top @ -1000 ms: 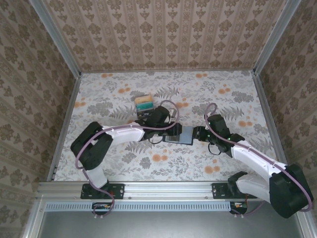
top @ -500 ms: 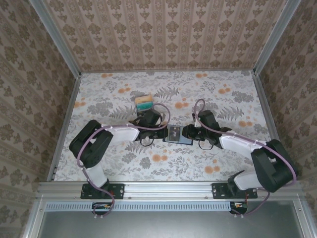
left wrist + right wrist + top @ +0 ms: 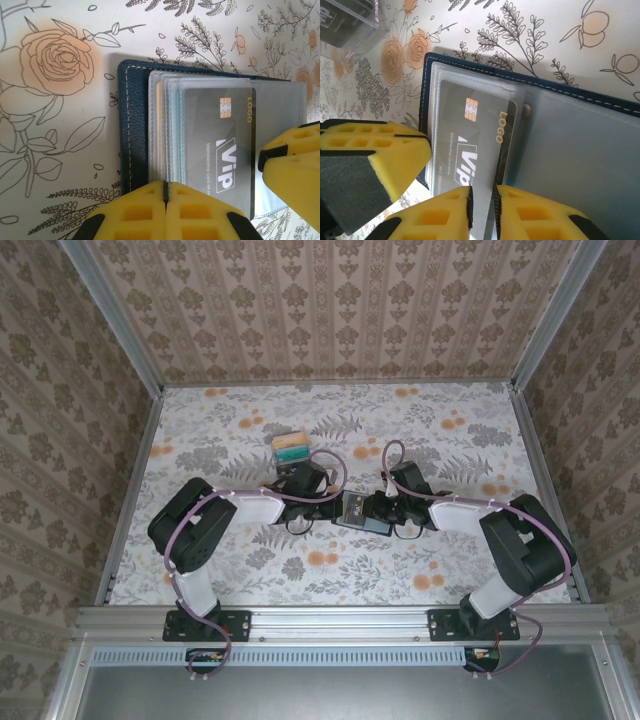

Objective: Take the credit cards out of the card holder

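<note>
The navy card holder (image 3: 358,511) lies open on the floral table between both grippers. In the left wrist view the card holder (image 3: 132,125) shows clear sleeves holding a grey VIP credit card (image 3: 220,145). My left gripper (image 3: 165,186) is shut, its tips resting on the sleeves' near edge. My right gripper (image 3: 482,200) stands over the grey card (image 3: 470,145), its fingers a narrow gap apart astride the card's long edge by the holder's fold. From above, the left gripper (image 3: 335,508) and right gripper (image 3: 378,508) sit on either side of the holder. The other cards are hidden in the sleeves.
A clear slotted card rack (image 3: 292,448) with cards in it stands just behind the left arm, seen also as the rack (image 3: 350,20) at the right wrist view's upper left. Patterned walls close in the table on three sides.
My right gripper has moved left along the table onto the card holder's right half. The left gripper has drawn back slightly to the holder's left edge.
</note>
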{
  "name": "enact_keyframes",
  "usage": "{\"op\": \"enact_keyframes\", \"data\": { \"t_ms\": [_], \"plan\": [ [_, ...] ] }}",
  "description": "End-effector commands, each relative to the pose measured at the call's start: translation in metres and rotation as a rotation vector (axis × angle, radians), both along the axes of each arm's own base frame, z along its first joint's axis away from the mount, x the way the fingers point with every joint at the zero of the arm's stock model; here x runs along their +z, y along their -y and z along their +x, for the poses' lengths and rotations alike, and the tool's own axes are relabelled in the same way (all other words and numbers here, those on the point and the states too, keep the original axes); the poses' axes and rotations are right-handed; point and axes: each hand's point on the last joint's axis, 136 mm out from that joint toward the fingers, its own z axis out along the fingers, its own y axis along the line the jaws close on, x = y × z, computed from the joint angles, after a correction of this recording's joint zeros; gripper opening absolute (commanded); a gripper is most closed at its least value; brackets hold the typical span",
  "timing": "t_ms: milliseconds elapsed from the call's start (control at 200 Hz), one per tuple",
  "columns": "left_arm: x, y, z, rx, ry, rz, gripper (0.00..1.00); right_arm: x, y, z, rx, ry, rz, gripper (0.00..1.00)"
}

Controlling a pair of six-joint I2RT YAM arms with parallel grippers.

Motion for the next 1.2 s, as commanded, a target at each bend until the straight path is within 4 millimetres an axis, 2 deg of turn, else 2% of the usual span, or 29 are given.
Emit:
{"op": "enact_keyframes", "data": {
  "t_ms": [0,235,475,580,695,745,1195],
  "plan": [
    [-0.017,-0.005,-0.007,0.004,-0.049,0.034,0.03,-0.002,0.003,0.004,-0.031,-0.015,-0.026,0.22],
    [-0.017,-0.004,-0.010,0.009,-0.059,0.042,0.03,-0.012,0.008,0.001,-0.058,-0.042,-0.048,0.22],
    [-0.013,0.002,-0.011,-0.003,-0.055,0.037,0.03,-0.015,-0.002,0.004,-0.037,-0.056,-0.003,0.21],
    [-0.013,0.004,-0.014,-0.010,-0.058,0.039,0.03,-0.014,-0.003,0.004,-0.036,-0.054,0.008,0.17],
    [-0.012,0.004,-0.014,-0.005,-0.060,0.039,0.03,-0.012,-0.002,0.003,-0.041,-0.049,0.007,0.08],
    [-0.013,0.002,-0.014,0.002,-0.063,0.047,0.02,-0.012,-0.001,0.003,-0.042,-0.048,0.002,0.00],
    [-0.031,-0.036,-0.014,0.136,-0.115,0.129,0.00,-0.011,0.026,-0.004,-0.087,-0.050,-0.046,0.00]
  ]
}}
